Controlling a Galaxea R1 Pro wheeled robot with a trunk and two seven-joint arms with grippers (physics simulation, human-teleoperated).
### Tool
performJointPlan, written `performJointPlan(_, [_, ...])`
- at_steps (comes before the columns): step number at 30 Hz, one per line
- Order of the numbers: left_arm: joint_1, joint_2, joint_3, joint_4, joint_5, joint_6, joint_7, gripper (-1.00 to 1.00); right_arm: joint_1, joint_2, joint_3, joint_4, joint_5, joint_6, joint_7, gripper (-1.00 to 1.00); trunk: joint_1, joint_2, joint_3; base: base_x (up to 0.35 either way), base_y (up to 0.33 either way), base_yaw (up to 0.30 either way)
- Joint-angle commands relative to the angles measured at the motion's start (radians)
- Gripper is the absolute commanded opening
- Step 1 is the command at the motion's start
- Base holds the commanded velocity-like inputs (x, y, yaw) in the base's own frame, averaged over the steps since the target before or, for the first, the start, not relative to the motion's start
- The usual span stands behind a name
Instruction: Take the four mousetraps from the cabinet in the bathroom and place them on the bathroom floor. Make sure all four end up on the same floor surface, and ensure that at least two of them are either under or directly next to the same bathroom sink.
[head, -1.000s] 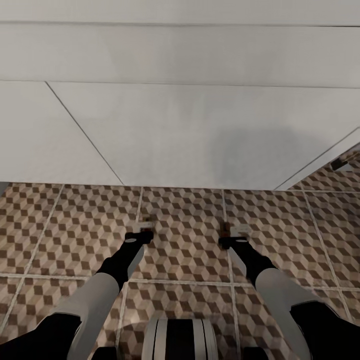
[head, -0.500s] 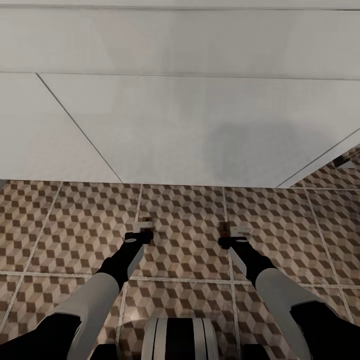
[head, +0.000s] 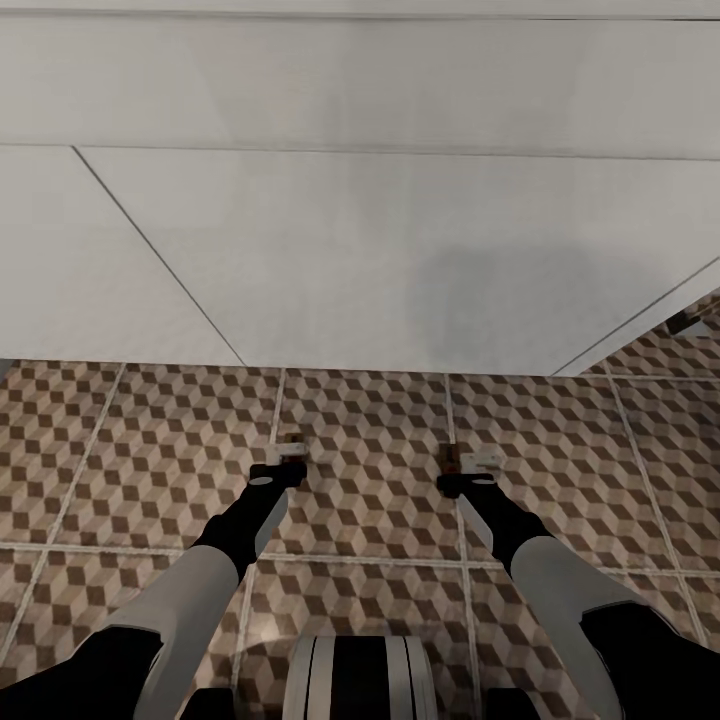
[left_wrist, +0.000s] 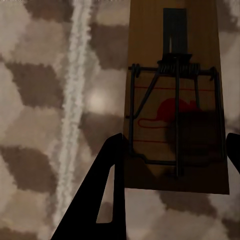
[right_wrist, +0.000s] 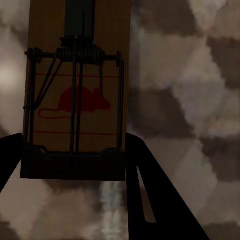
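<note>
Brown wood fills each grip: your left gripper (head: 291, 452) pinches one mousetrap (left_wrist: 175, 95), your right gripper (head: 470, 464) pinches another mousetrap (right_wrist: 77, 90), fingers closed on the near edges. Each trap's long axis runs straight out from the fingers, above the bathroom floor (head: 370, 470), beside the white vanity (head: 380, 260); lowering looks next.

No words or numbers can be read anywhere; each mousetrap (left_wrist: 175, 100) (right_wrist: 77, 95) carries just a red mouse outline with red lines.
</note>
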Motion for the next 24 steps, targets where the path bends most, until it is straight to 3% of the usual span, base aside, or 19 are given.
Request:
performJointPlan(1, [0.000, 0.001, -0.006, -0.002, 0.002, 0.005, 0.008, -1.00, 0.000, -0.001, 0.008, -0.002, -0.013, 0.004, -0.006, -1.00, 0.000, 0.000, -0.001, 0.000, 0.000, 0.000])
performJointPlan(24, [0.000, 0.001, -0.003, 0.000, 0.004, 0.003, 0.009, -1.00, 0.000, -0.001, 0.008, -0.002, -0.012, 0.003, -0.006, -1.00, 0.000, 0.000, -0.001, 0.000, 0.000, 0.000])
